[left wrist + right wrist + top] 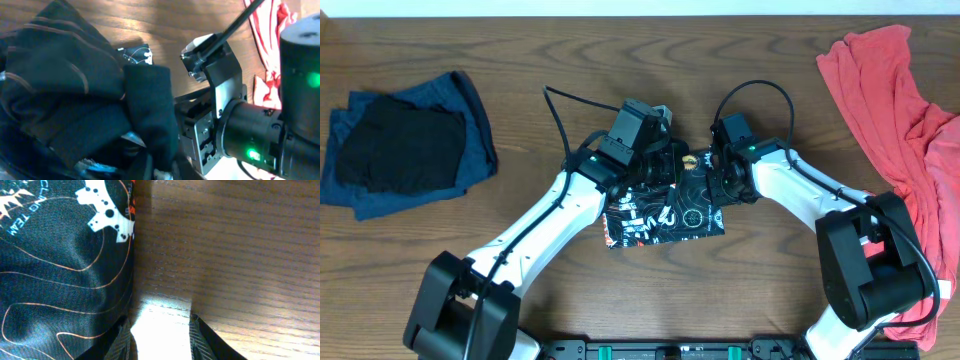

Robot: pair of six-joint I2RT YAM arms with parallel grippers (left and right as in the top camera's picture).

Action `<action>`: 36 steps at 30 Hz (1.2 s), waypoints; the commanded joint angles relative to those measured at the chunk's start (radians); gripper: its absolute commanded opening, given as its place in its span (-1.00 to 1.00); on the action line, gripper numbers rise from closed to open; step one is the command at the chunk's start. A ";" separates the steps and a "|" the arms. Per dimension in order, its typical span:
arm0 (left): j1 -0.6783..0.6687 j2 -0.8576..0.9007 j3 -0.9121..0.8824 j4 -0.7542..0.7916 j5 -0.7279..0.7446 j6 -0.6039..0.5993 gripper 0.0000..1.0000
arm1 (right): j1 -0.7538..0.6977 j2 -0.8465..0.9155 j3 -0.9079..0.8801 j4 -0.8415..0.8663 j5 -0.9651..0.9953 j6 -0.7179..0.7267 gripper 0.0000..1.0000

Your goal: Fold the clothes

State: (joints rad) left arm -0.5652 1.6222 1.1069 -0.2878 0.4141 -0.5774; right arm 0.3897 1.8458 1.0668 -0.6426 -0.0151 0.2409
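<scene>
Black folded jersey [665, 220] lies mid-frame, long axis left-right; the right gripper [713, 178], released, sits at its upper right edge, and the left gripper [660, 170] is over its top, grip I cannot tell.

The overhead camera looks straight down on the whole desk [520, 60]. Both wrist cameras sit close over the black jersey [60, 280] mid-desk; the left also faces the right arm [250, 125].

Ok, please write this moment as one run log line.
jersey: folded, centre of table | left pincer: in jersey cloth, grip unclear | right pincer: open, at jersey edge | red garment: unfolded, right side
</scene>
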 commanded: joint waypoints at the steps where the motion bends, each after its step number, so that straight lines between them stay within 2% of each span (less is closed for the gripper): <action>1: -0.004 0.024 0.023 0.001 -0.007 -0.008 -0.51 | 0.018 0.058 -0.029 -0.021 -0.038 -0.001 -0.26; 5: -0.003 0.023 0.023 0.018 0.042 0.002 -0.48 | 0.003 0.039 -0.019 -0.024 -0.003 0.051 -0.23; 9: 0.022 -0.011 0.023 -0.006 0.055 0.137 -0.47 | -0.039 -0.031 0.011 -0.047 0.005 0.052 -0.21; 13: 0.114 -0.071 0.023 -0.093 -0.023 0.158 -0.47 | -0.079 -0.138 0.043 -0.069 0.000 0.049 -0.20; 17: 0.224 -0.086 0.023 -0.173 -0.054 0.159 -0.47 | -0.077 -0.241 0.052 -0.027 -0.174 -0.073 -0.21; 20: 0.275 -0.067 0.012 -0.190 -0.069 0.159 -0.46 | -0.057 -0.274 0.052 0.022 -0.313 -0.111 -0.22; 28: 0.303 0.039 0.006 -0.195 -0.069 0.185 -0.46 | 0.053 -0.210 0.051 0.103 -0.359 -0.151 -0.18; 36: 0.303 0.150 0.006 -0.195 -0.067 0.184 -0.46 | 0.124 -0.095 0.051 0.219 -0.250 -0.157 -0.13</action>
State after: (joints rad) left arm -0.2642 1.7477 1.1095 -0.4751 0.3588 -0.4133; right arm 0.4999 1.7168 1.1156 -0.4374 -0.3107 0.1047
